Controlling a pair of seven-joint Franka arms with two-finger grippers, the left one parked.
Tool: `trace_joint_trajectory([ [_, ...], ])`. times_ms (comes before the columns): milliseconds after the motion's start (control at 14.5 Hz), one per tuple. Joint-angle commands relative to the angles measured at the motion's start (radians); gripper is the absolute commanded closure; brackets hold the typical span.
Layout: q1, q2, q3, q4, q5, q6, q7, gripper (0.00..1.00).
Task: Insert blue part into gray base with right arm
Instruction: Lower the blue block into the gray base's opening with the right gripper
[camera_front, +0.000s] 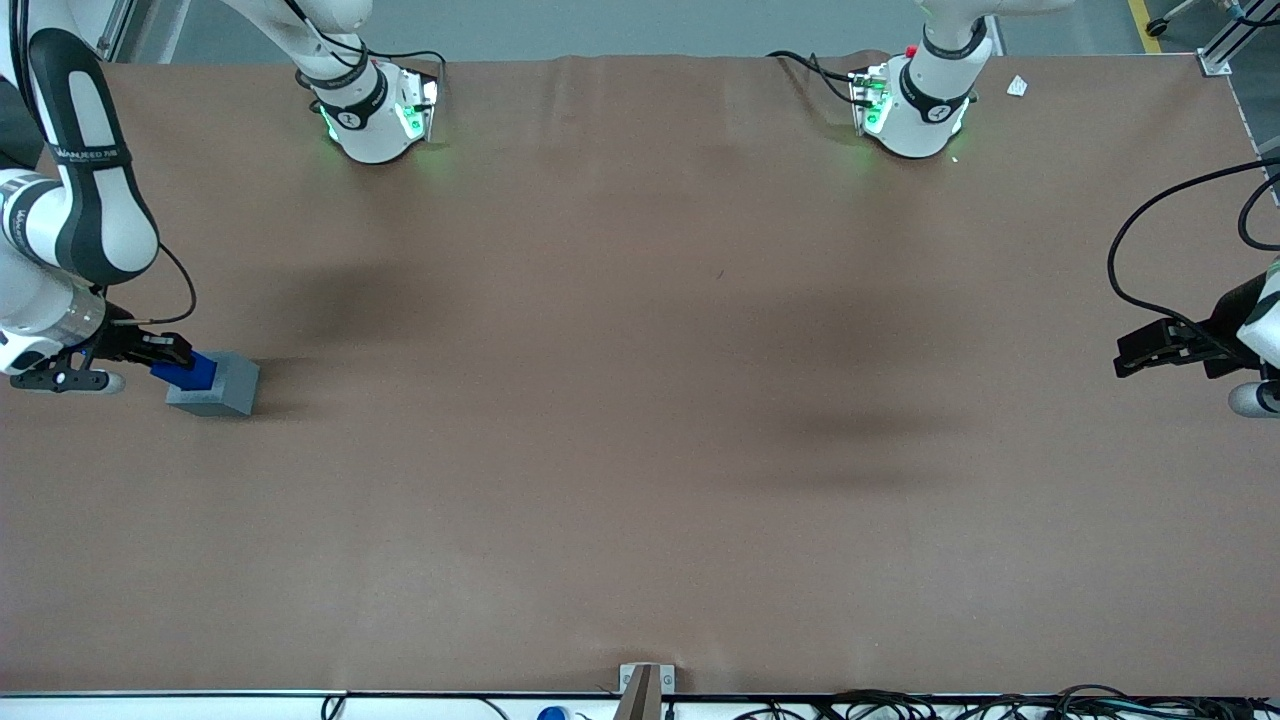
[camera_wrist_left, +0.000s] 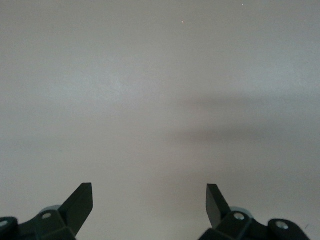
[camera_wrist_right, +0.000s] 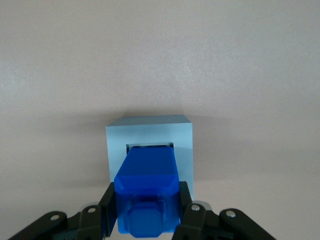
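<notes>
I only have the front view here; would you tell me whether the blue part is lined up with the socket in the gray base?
Observer: In the right wrist view the blue part points straight at the square socket in the gray base, and its leading end sits at the socket opening.
Operator: Thank you. Is the gripper holding it firmly?
Observer: The gripper has a black finger against each side of the blue part, at the end nearest the camera.
Operator: Which face of the part points back at the wrist?
Observer: The face with the smaller stub; it shows between the fingers, away from the socket.
</notes>
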Motion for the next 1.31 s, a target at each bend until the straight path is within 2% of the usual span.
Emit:
trace_joint_trajectory([
  [0,-0.024,-0.006,0.018,-0.022,0.002,0.024,-0.013,0.79],
  [483,-0.024,0.003,0.018,-0.024,0.003,0.024,-0.013,0.79],
  [621,-0.024,0.004,0.018,-0.022,0.003,0.024,-0.011,0.75],
  [759,-0.024,0.003,0.020,-0.021,0.003,0.024,-0.011,0.59],
  [897,-0.021,0.001,0.020,-0.013,0.003,0.021,-0.011,0.29],
  [966,-0.021,0.001,0.020,-0.007,0.003,0.019,-0.009,0.18],
  [1103,-0.012,-0.003,0.020,0.008,0.003,0.012,-0.008,0.08],
  [1172,-0.007,-0.009,0.021,0.013,0.003,0.010,-0.008,0.00],
  [1241,0.001,-0.022,0.024,0.018,0.003,0.008,-0.005,0.00],
])
